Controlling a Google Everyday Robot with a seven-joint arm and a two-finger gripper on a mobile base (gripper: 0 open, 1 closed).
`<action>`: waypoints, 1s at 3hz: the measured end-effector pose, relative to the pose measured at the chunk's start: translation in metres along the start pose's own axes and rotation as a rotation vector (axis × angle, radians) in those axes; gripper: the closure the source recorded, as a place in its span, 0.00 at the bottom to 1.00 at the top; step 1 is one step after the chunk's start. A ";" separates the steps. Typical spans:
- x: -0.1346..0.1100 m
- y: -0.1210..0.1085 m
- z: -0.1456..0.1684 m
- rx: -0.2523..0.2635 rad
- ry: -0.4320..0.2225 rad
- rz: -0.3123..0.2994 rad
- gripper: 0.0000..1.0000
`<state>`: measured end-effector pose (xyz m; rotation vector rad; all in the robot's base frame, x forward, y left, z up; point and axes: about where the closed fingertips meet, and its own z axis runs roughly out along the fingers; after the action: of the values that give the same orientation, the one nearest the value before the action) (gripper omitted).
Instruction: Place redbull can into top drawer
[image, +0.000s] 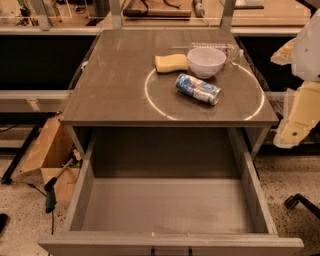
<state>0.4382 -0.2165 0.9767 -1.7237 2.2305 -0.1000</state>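
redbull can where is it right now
In the camera view the redbull can lies on its side on the tabletop, right of centre, just in front of the white bowl; the gripper is off the table's right edge.

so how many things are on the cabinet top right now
4: a yellow sponge left of the white bowl, a clear bottle behind it, the redbull can lying on its side in front. The end effector hangs off to their right.

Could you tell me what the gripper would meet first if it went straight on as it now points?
The gripper, at the right edge beside the table, seems to point down-left. It would likely meet the floor beside the top drawer first; depth is unclear.
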 end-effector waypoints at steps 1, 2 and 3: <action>0.000 0.000 0.000 0.000 0.000 0.000 0.00; -0.007 -0.010 0.001 0.009 -0.010 0.002 0.00; -0.017 -0.028 0.007 0.017 -0.025 0.013 0.00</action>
<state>0.4701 -0.2065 0.9800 -1.6916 2.2162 -0.0940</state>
